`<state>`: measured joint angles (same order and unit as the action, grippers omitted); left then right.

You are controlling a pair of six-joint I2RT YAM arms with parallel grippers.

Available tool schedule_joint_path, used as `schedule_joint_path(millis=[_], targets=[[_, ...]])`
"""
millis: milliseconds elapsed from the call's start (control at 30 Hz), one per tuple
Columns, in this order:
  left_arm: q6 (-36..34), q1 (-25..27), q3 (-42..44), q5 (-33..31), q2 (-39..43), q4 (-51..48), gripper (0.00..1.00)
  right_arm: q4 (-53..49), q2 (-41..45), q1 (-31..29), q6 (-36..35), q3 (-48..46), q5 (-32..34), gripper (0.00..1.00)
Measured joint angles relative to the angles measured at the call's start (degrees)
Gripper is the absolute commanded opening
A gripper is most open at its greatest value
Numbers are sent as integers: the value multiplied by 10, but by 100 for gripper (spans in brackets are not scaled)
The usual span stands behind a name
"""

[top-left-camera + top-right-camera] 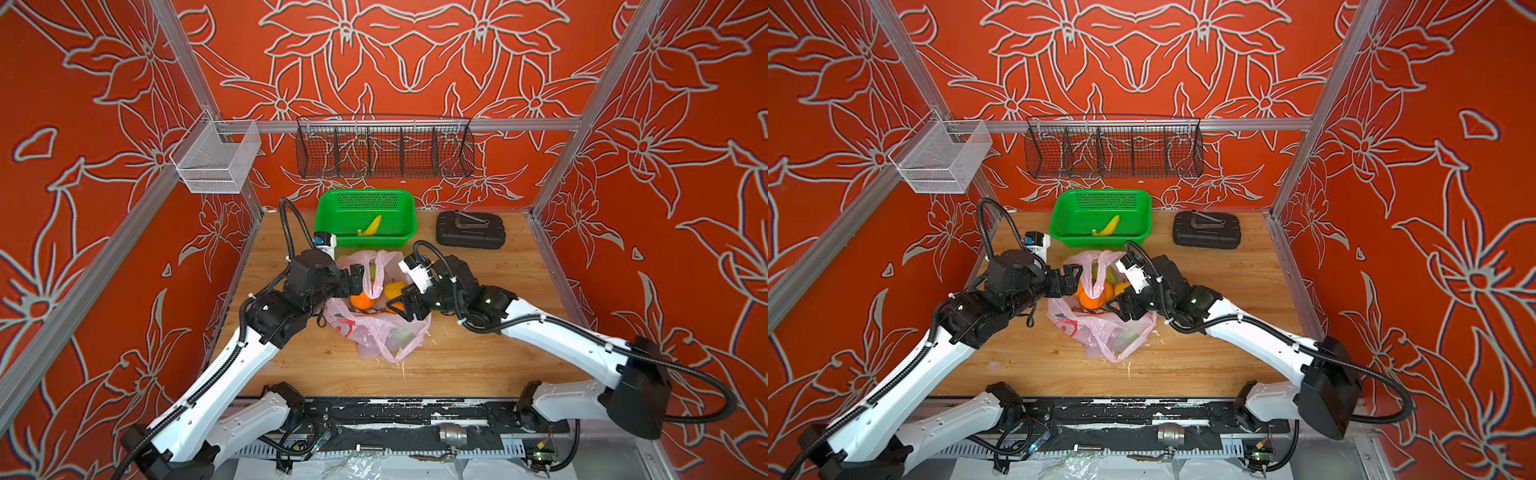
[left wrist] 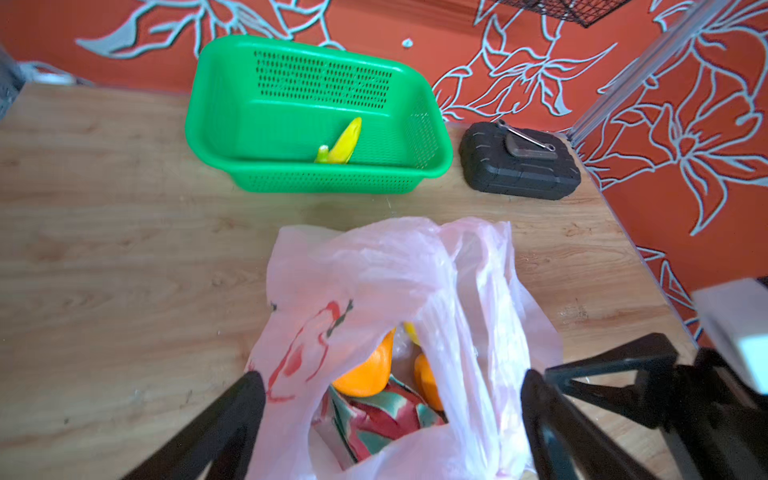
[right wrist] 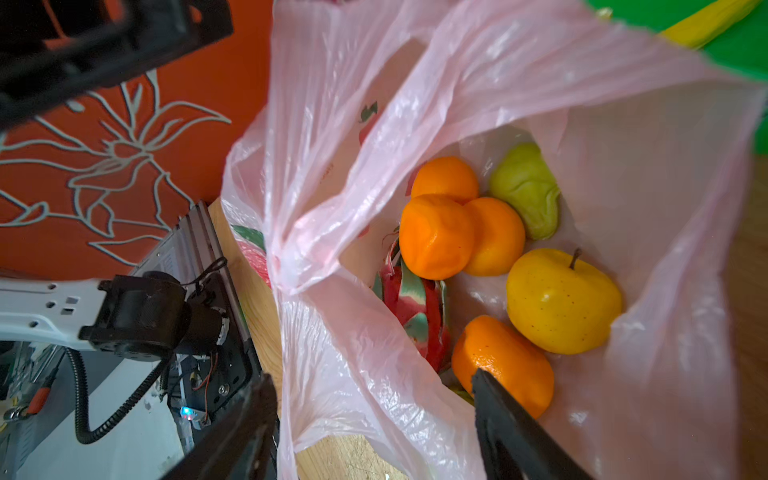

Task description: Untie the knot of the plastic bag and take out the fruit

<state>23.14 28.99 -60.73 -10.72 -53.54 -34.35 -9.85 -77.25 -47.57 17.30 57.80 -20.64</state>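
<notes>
The pink plastic bag [image 1: 376,334] [image 1: 1100,332] lies open in the middle of the table. No knot shows; its handle loops [image 1: 376,274] stand loose and apart. Inside lies the fruit: several oranges [image 3: 436,237], a yellow apple [image 3: 561,303], a green pear [image 3: 528,187] and a dragon fruit [image 3: 415,307]. My left gripper [image 1: 355,282] [image 2: 390,378] is open, its fingers wide on either side of the bag's mouth. My right gripper [image 1: 399,305] [image 3: 372,376] is open too. Both its fingers are in the air above the bag.
A green basket [image 1: 409,216] with a yellow banana [image 1: 371,226] stands just behind the bag. A black case [image 1: 471,230] lies at the back right. A black wire rack [image 1: 384,153] and a white mesh bin [image 1: 216,160] hang on the frame above.
</notes>
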Motion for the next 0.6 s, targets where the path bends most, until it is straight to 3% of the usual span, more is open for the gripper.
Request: schedule_joint_path(millis=[200,267,400,600], targets=[[64,0,52,-7,19,-36,94,-5,-74,-10,-11,0,-34,75],[77,0,66,-5,16,-42,94,-10,-99,-17,-17,5,-50,65],[91,0,73,-5,4,-48,94,-28,-134,-38,-26,22,-70,33],[97,0,73,-1,-13,-44,94,-33,-127,-88,-24,21,-83,10]])
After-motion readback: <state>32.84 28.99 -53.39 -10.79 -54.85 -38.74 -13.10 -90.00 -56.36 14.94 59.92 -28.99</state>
